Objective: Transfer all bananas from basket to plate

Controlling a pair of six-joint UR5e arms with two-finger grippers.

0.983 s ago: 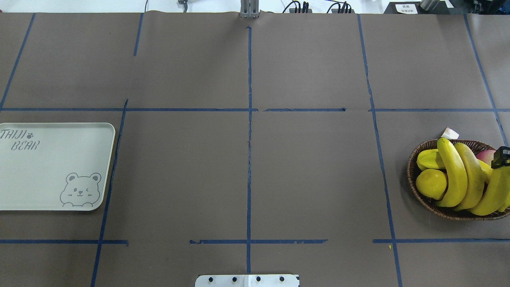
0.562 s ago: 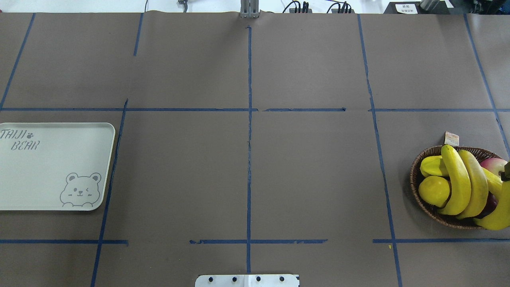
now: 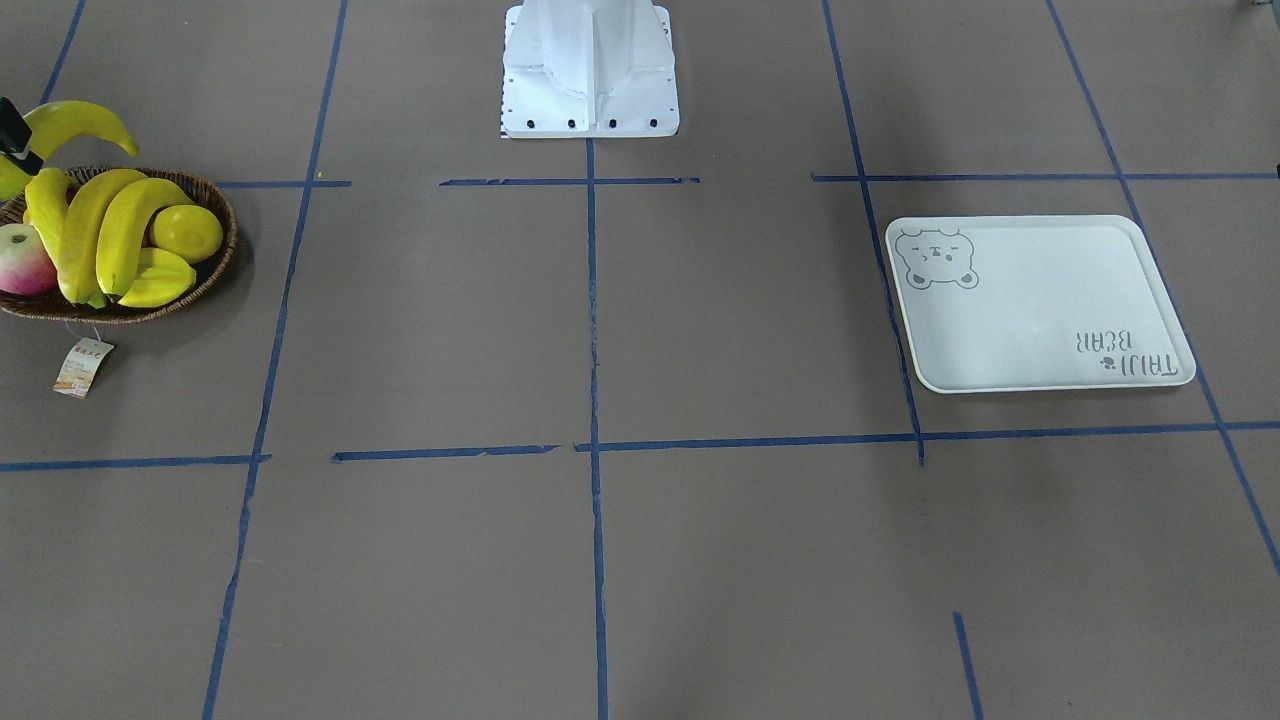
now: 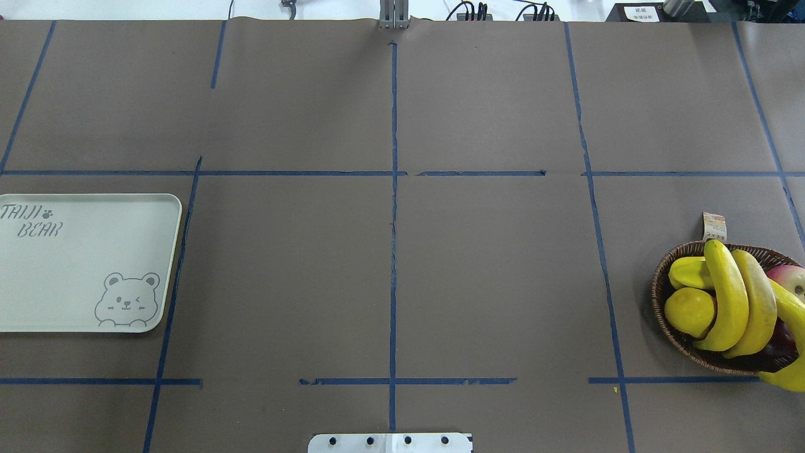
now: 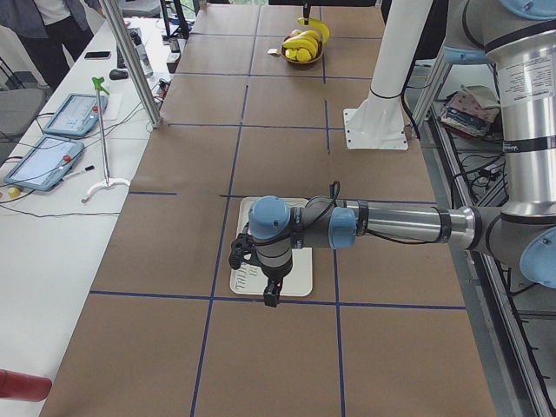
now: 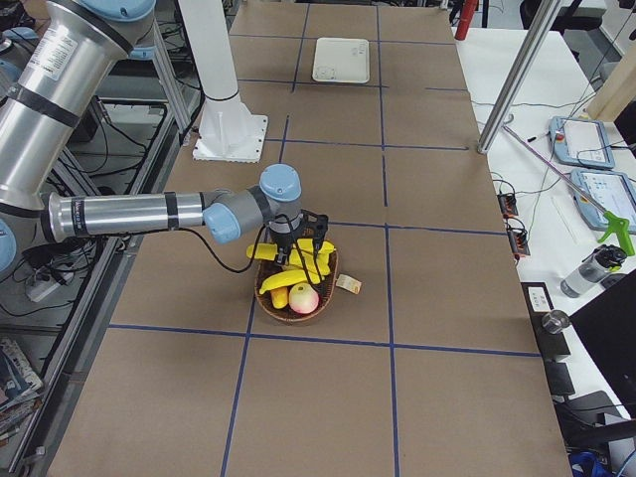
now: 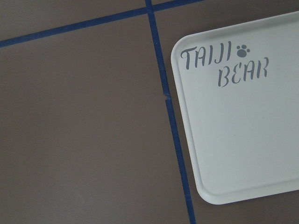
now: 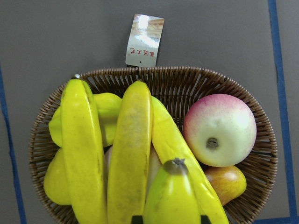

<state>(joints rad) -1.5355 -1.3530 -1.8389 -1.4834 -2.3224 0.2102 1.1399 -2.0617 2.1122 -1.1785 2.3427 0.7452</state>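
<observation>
Bananas (image 8: pixel 84 154), long curved smooth yellow: three lie in the shallow dark-brown wicker basket (image 8: pixel 187 81). The right pincer (image 3: pixel 10 135) grasps the fourth banana (image 3: pixel 80 120), lifted. We would clear the basket before crossing toward the off-white rectangular plate (image 4: pixel 82 270), well apart. Left pincer (image 5: pixel 272 294): empty; whether open or closed, cannot tell.

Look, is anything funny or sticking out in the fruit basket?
Yes. One banana hangs in the air above the basket, poking out past its rim. The right gripper holds it up there.

Basket (image 8: pixel 187 78) holds bananas (image 8: pixel 128 154), pink apple (image 8: pixel 219 129), other fruit (image 8: pixel 145 39).
</observation>
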